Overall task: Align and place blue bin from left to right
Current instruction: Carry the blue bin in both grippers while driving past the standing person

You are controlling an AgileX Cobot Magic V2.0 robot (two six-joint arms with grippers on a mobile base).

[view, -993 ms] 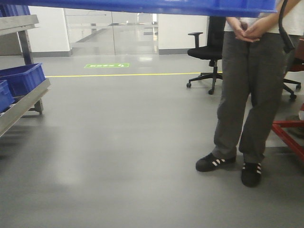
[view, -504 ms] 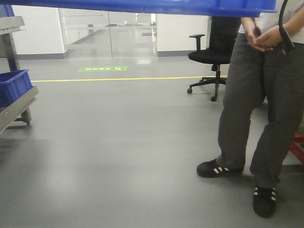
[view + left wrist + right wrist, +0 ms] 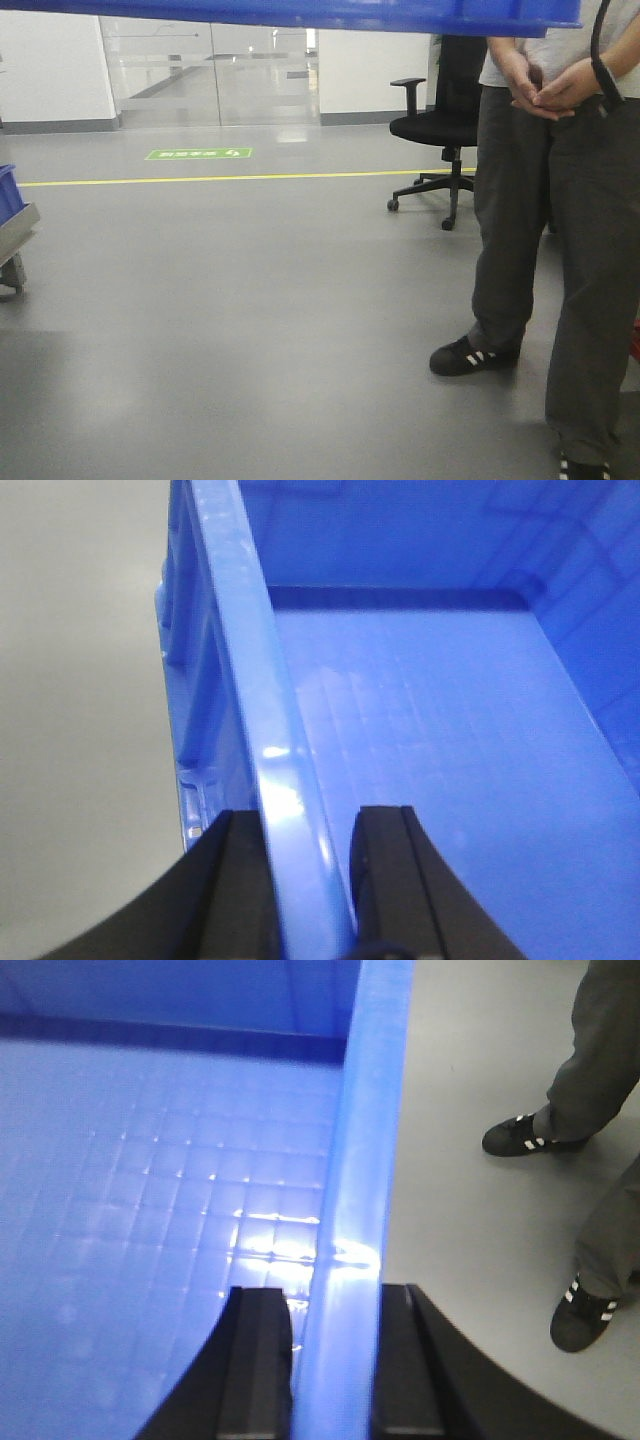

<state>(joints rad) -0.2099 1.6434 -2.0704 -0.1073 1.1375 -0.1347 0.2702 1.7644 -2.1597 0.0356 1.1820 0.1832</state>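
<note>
The blue bin (image 3: 300, 14) hangs off the floor, and only its underside edge shows as a blue band along the top of the front view. In the left wrist view my left gripper (image 3: 310, 880) is shut on the bin's left rim (image 3: 262, 710), one black finger outside the wall and one inside. The bin's empty gridded floor (image 3: 440, 740) lies to the right of that rim. My right gripper (image 3: 330, 1360) is shut on the bin's right rim (image 3: 365, 1110), with the bin's inside (image 3: 150, 1180) to its left.
A person in dark trousers (image 3: 545, 230) and black striped shoes (image 3: 470, 355) stands close at the right, feet also seen as shoes (image 3: 525, 1135) beside the bin. A black office chair (image 3: 440, 125) stands behind. A shelf corner with another blue crate (image 3: 8, 195) sits at the far left. Grey floor with a yellow line (image 3: 240, 178).
The front view has swung rightward: the shelf with blue crates has slid almost out at the left, and the person and chair appear larger and shifted. The bin stays held.
</note>
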